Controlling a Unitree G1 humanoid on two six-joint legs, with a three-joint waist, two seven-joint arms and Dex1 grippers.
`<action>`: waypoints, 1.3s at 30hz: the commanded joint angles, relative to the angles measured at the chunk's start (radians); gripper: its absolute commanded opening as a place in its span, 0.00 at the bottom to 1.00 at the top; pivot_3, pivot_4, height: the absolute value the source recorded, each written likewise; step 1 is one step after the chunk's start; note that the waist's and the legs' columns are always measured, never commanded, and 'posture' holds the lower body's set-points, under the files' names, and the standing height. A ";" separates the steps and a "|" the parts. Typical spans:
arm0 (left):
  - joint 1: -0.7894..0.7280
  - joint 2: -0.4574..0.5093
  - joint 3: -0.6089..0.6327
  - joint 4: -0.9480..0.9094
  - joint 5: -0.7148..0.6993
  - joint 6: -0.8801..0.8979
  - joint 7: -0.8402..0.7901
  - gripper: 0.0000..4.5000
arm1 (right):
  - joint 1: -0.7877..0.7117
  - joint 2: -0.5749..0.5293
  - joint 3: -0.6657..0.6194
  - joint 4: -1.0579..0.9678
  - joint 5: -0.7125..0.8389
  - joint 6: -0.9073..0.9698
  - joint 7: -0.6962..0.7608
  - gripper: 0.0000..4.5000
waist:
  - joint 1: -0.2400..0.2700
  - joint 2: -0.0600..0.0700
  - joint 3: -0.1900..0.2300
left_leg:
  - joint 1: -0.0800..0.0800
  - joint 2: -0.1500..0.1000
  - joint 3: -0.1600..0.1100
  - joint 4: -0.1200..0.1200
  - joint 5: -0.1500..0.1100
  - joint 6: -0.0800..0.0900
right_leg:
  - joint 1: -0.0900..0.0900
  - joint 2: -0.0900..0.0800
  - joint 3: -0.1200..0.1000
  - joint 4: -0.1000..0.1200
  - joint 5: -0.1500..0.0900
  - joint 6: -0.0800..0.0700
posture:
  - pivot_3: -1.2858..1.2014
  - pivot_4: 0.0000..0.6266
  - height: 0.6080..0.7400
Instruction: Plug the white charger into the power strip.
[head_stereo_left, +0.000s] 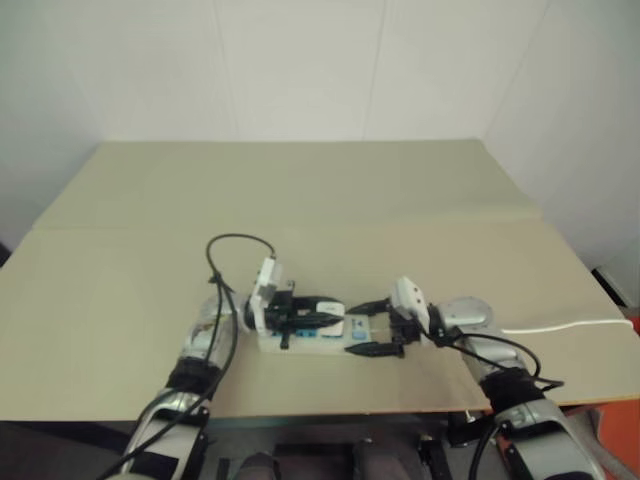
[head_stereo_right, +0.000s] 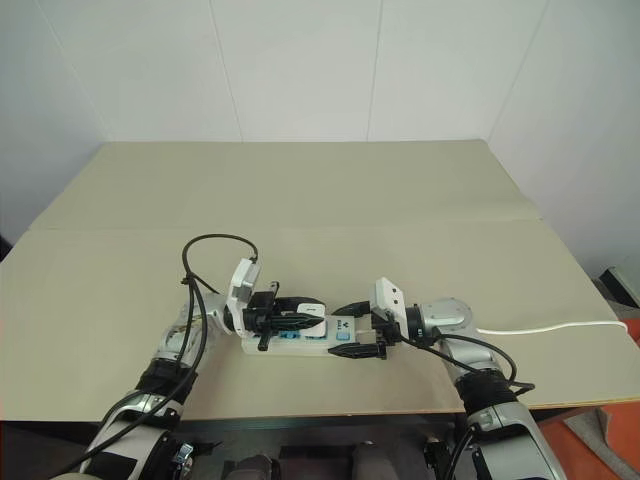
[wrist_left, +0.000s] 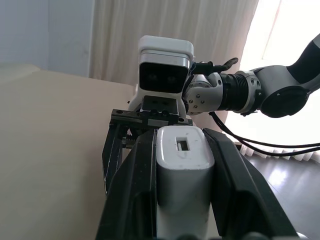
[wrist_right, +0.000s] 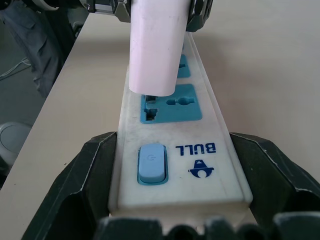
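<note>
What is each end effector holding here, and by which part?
Left end effector clamps the white charger by its two long sides. Right end effector grips the power strip across its switch end.

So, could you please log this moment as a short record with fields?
surface: tan table
strip: lies flat near the table's front edge, cord trailing to the robot's right
right pincer: shut on the strip at its switch end
left pincer: shut on the charger
charger position: its lower end sits over the socket nearest the switch, tilted, not seated flush
prongs: hidden
stage: plug-in not yet done
</note>
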 joint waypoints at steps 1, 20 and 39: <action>-0.016 -0.007 -0.003 0.023 0.022 -0.018 -0.001 0.23 | 0.017 0.005 0.036 -0.008 -0.021 0.011 0.013 0.75 | 0.000 0.000 0.000 | 0.000 0.000 0.000 0.000 0.000 0.000 | 0.000 0.000 0.000 0.000 0.000 0.000 | 0.52 0.24 1.00; 0.014 -0.010 -0.031 0.051 0.058 -0.051 -0.035 0.23 | 0.011 0.006 0.037 0.005 -0.028 0.001 0.012 0.75 | -0.001 0.001 -0.002 | 0.001 0.000 0.000 -0.001 0.000 0.000 | 0.000 0.000 0.001 0.000 -0.004 0.007 | 0.52 0.24 1.00; 0.021 0.048 0.008 0.063 0.060 -0.013 0.030 0.23 | 0.011 0.016 0.033 0.018 -0.044 -0.013 0.008 0.75 | -0.014 0.002 -0.003 | 0.012 0.001 0.000 -0.004 0.000 0.000 | 0.012 0.001 0.000 -0.002 -0.006 0.007 | 0.52 0.24 1.00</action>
